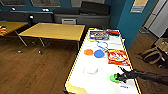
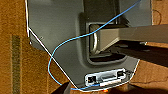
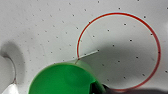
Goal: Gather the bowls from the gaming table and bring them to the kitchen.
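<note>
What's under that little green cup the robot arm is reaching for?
The green cup stands on the gaming table, on its glossy white top dotted with small holes, at the edge of a red circle marked there. The spot directly beneath the cup is covered.

On the gaming table [image 1: 82, 62] we find bare white top along the left edge from the near corner up past the whitish bowl [image 1: 90, 70], and a bare band between that bowl and the green cup [image 1: 114, 77], where our right gripper [image 1: 120, 77] sits close to the near right edge. Farther along, the orange bowl [image 1: 88, 52] and blue bowl [image 1: 99, 53] lie just beside each other mid-width, with the red game box [image 1: 118, 57] filling the right edge next to them. The far end is taken up by a printed box [image 1: 99, 34] and a blue ring [image 1: 102, 45], and a tan wooden table [image 1: 56, 31] stands near the far left corner.
</note>
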Motion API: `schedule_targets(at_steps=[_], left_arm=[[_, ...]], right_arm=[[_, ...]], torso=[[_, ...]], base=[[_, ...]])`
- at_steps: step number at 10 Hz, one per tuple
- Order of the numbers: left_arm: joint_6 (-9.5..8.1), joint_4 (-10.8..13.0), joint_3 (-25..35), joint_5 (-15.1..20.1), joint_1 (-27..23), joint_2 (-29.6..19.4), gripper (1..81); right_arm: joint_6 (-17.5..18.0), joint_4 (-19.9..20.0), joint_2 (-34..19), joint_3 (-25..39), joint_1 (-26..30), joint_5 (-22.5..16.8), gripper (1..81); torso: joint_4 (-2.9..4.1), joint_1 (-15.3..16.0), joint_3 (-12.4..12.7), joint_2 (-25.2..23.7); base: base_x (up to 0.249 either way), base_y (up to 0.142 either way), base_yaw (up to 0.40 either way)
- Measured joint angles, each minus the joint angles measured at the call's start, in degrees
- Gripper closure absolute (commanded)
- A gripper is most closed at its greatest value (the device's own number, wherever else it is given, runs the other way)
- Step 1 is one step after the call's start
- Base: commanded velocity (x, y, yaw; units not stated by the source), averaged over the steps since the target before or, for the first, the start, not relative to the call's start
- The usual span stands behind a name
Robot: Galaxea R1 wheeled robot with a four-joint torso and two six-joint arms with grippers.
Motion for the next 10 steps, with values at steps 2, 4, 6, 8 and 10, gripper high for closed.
schedule_targets(at_steps=[2, 4, 6, 8, 10], left_arm=[[-0.02, 0.0, 0.0, -0.1, -0.2, -0.2, 1.0], [-0.02, 0.0, 0.0, -0.2, -0.2, -0.3, 1.0], [-0.02, 0.0, 0.0, -0.2, -0.2, -0.2, 1.0], [0.05, 0.0, 0.1, -0.3, -0.2, 0.2, 1.0], [0.05, 0.0, 0.1, -0.3, -0.4, 0.7, 1.0]], right_arm=[[-0.4, -0.6, 0.5, -0.7, -0.1, -0.1, 81.1], [-0.7, -0.5, 0.2, 0.0, -0.1, -0.1, 81.1], [-0.7, -0.4, -2.2, 4.4, 0.2, -2.1, 81.1], [-0.7, -0.3, -7.5, 11.7, 3.3, -4.9, 81.1], [-0.6, -0.2, -15.1, 20.5, 5.4, -6.8, 81.1]], torso=[[0.0, 0.0, 0.0, 0.0], [0.0, 0.0, 0.0, 0.0], [0.0, 0.0, 0.0, 0.0], [0.0, 0.0, 0.0, 0.0], [0.0, 0.0, 0.0, 0.0]], base=[[0.0, 0.0, 0.0], [0.0, 0.0, 0.0], [0.0, 0.0, 0.0], [0.0, 0.0, 0.0], [0.0, 0.0, 0.0]])
